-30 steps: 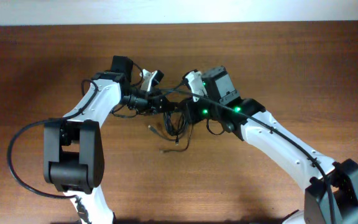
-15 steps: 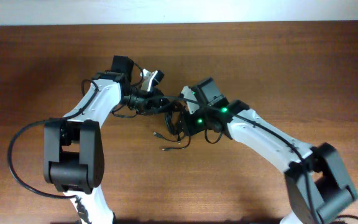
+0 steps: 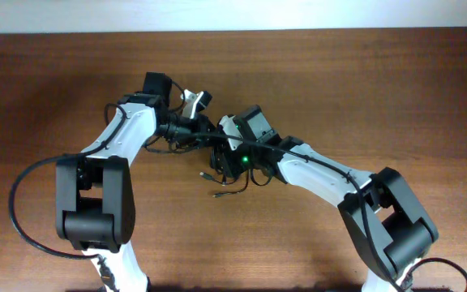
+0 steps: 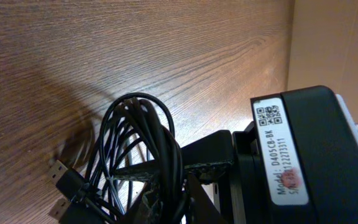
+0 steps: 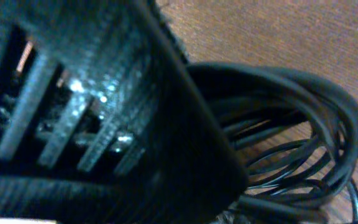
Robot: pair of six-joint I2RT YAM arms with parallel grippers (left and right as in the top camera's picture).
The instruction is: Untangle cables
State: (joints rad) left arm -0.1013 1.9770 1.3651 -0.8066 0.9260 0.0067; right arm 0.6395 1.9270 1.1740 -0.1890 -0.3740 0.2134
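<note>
Left gripper, overhead: clenched on the cables, by the look of it, with the bundle gathered at its tip and hung over the table.
Right gripper, overhead: set almost tip to tip with the left one, right over the bundle. Its jaws are hidden under its own wrist, so its state cannot be told.
Plug ends, overhead: splayed on the wood just below both claws and gripped by neither.
Cables, left wrist view: a tight sheaf of loops is seen standing out ahead of the claw, raised, with a shadow thrown on the wood. Two plug ends dangle low to the left.
Ribbed finger, left wrist view: pressed against the sheaf from the right, under a labelled camera. It is judged to belong to the other claw.
Cables, right wrist view: blurred strands are seen curving just past a finger that fills the frame. Whether anything is pinched cannot be told.
Step in hand: one strand is to be picked out of the held sheaf, it is judged.
Done well: a single outer loop should be taken, not the whole sheaf. It should be drawn slowly away from the left claw, and a plug end followed so that no knot is pulled tight.
Risk: with the claws this close, fingers may be knocked together or several strands caught at once.
</note>
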